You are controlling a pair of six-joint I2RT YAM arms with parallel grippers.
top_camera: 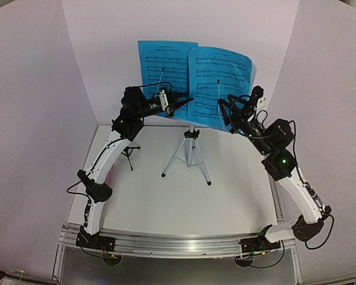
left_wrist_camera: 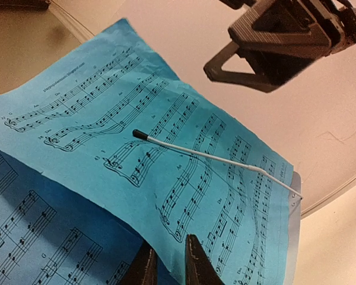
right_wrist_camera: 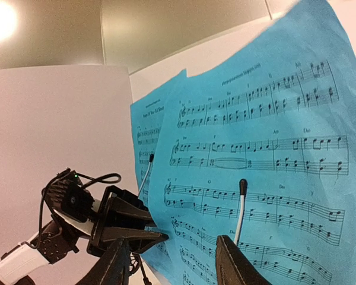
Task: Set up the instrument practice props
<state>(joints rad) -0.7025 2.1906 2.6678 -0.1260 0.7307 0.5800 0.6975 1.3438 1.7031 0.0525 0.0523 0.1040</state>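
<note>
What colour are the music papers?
The music papers are bright blue with black notes, best in right wrist view.

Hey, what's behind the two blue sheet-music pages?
The pale music stand; only its edge shows beside the pages, with the silver tripod below. The rest of its face is covered by the paper.

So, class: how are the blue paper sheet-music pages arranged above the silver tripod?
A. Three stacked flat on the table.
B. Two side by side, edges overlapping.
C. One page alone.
B: the left blue sheet-music page and the right blue sheet-music page stand upright side by side, the right one's edge lapping over the left's.
</note>
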